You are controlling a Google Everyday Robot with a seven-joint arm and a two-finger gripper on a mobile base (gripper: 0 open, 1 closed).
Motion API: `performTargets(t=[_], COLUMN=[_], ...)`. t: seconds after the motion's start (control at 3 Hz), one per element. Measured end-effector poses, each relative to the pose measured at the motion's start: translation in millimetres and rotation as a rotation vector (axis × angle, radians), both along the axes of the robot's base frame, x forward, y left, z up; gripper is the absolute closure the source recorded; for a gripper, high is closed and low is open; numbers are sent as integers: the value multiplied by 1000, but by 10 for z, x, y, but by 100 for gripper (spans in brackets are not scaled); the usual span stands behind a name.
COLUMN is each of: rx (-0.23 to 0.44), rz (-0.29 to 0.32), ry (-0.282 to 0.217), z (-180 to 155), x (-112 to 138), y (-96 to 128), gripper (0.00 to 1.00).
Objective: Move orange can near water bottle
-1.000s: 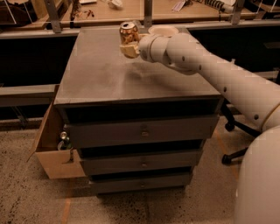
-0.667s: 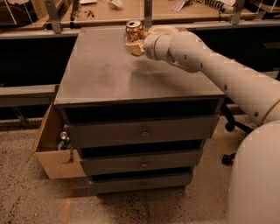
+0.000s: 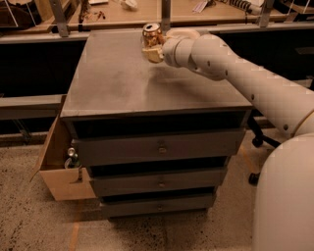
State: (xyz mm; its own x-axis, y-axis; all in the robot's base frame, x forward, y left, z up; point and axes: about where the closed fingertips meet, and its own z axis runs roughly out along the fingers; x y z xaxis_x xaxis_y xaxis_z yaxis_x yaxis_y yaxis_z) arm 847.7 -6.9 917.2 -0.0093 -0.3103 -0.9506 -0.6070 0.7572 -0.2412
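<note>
Reaching in from the right, the robot's pale arm [image 3: 255,81] stretches over the grey cabinet top [image 3: 122,83] and ends with the gripper [image 3: 152,49] near the back edge, a little right of the middle. The tan fingers [image 3: 156,54] are drawn in against the lower part of the orange can [image 3: 152,34], which sits upright between them with its silver top and reddish rim facing up. The fingers hide the can's bottom, but it is held above the surface, not standing on it. The top belongs to a grey drawer cabinet [image 3: 157,147] with three drawers stacked down its front, each with a small knob in the middle. Against the cabinet's left side stands an open cardboard box [image 3: 56,179] on the speckled floor [image 3: 39,225], with the neck of a small bottle [image 3: 72,157] showing above its edge; what kind of bottle it is I cannot make out. Behind the cabinet runs a long wooden bench [image 3: 142,12] with small items scattered on it. At the lower right the robot's rounded white body [image 3: 287,196] fills the corner, and the dark wheeled foot of a chair [image 3: 256,142] shows behind the arm.
</note>
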Motion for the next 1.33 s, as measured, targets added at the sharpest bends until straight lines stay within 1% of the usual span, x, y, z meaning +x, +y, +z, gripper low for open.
performTargets(t=[0.33,0.67,1.0,1.33], rx=[-56,-92,-82,-29], rz=[-51,-128,-203,-246], ry=[-12,-12,2,18], z=[-98,-149,-212,-286], x=[326,561,764,967], y=[-194,-432,-629,-666], gripper=[100,100,100,100])
